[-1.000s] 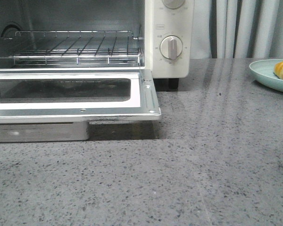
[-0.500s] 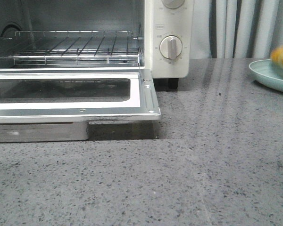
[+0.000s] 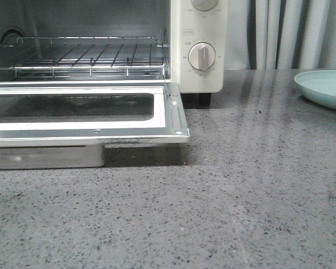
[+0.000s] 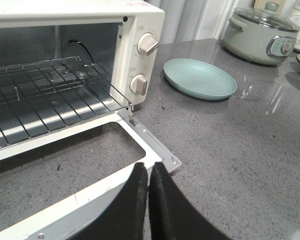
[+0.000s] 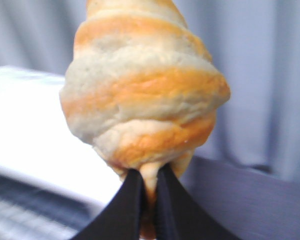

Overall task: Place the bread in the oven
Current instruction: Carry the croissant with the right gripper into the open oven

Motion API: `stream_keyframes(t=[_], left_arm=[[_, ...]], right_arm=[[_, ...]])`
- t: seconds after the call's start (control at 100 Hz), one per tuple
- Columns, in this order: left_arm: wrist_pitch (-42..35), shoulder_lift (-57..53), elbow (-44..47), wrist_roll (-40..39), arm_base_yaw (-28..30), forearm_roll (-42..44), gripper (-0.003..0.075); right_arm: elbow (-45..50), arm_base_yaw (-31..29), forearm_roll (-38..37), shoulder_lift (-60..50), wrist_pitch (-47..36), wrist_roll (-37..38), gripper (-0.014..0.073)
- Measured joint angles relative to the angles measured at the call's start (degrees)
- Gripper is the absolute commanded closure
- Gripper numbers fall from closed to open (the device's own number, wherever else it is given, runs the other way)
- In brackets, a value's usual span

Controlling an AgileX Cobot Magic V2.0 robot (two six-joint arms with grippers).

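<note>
Bread: the bread (image 5: pixel 142 95), orange-gold with pale cream bands, is held upright by its lower tip in the right gripper (image 5: pixel 149 200); it is seen only in the right wrist view, with blurred curtains behind it.
Right gripper: the black fingers (image 5: pixel 127 205) are pinched nearly together on the bread's tip.
Left gripper: the left gripper (image 4: pixel 149 192) is seen with its fingers pressed together, nothing held, above the corner of the lowered door.
Oven: the oven (image 3: pixel 204 33) is stood at the counter's left, door (image 3: pixel 173 120) folded down flat, wire rack (image 3: pixel 89 56) bare.
Plate: a pale green plate (image 3: pixel 325 87) is set on the grey counter (image 3: pixel 241 196), well apart to the oven's right, with nothing on it.
Background: a lidded cooker (image 4: pixel 260 35) is stood beyond the plate.
</note>
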Motion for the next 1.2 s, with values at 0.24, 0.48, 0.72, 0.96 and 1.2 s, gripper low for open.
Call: stream_keyframes(t=[0.24, 0.48, 0.72, 0.96, 1.2], left_arm=[[-1.7, 0.0, 0.0, 0.0, 0.0, 0.0, 0.0741], [-1.8, 0.0, 0.0, 0.0, 0.0, 0.0, 0.0741], [-1.8, 0.0, 0.0, 0.0, 0.0, 0.0, 0.0741], [-1.7, 0.0, 0.0, 0.0, 0.0, 0.0, 0.0741], [-1.7, 0.0, 0.0, 0.0, 0.0, 0.0, 0.0741]], right_arm=[[-0.3, 22.8, -6.3, 8.7, -0.6, -0.6, 0.066], [-0.3, 23.5, -8.7, 21.7, -1.9, -0.6, 0.066], [-0.3, 18.1, -8.9, 27.0, -2.9, -0.5, 0.066], [-0.3, 14.2, -9.0, 27.9, -5.2, -0.4, 0.066], [-0.3, 12.5, -9.1, 28.8, -7.1, -0.2, 0.0657]])
